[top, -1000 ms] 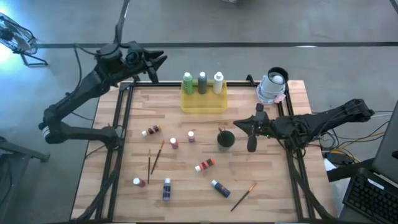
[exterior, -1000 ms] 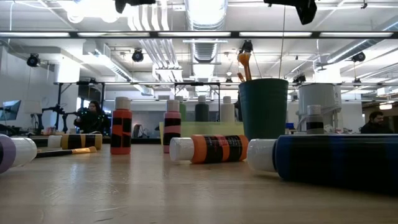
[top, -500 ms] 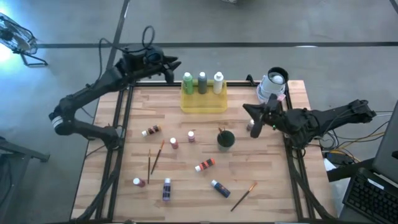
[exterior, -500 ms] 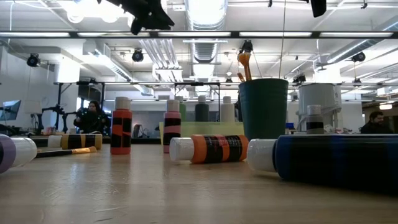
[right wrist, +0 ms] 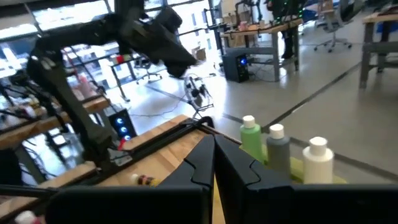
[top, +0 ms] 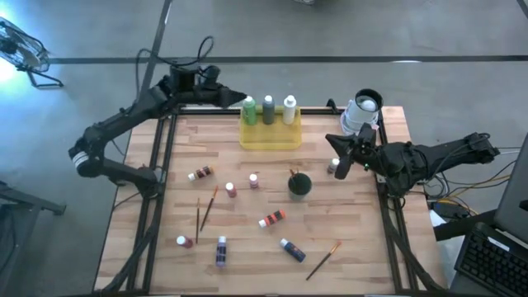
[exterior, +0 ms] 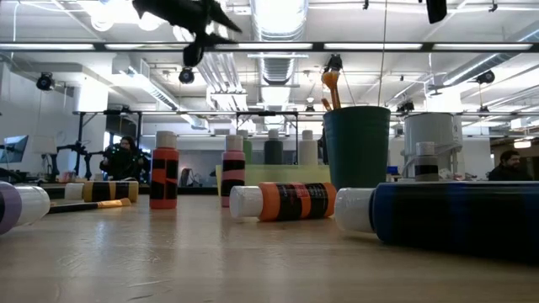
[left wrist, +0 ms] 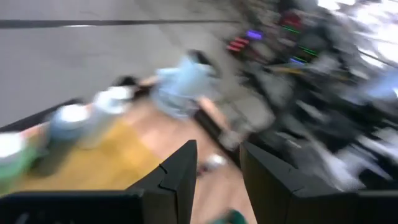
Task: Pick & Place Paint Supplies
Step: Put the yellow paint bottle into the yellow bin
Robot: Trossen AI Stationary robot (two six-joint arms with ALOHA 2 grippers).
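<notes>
Both tools moved: left tool (top: 242, 101), open and empty, neared the green bottle (top: 249, 110); right tool (top: 332, 170) closed, empty.

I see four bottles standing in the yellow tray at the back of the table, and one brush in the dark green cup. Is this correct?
Not quite: the high view shows three bottles standing in the yellow tray, not four. The dark green cup does hold a brush.

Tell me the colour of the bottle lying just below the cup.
Orange with black bands and a white cap, clearest in the low view; cup.

Three bottles (top: 269, 110) in tray (top: 270, 139), cup (top: 299, 184) in front.
</notes>
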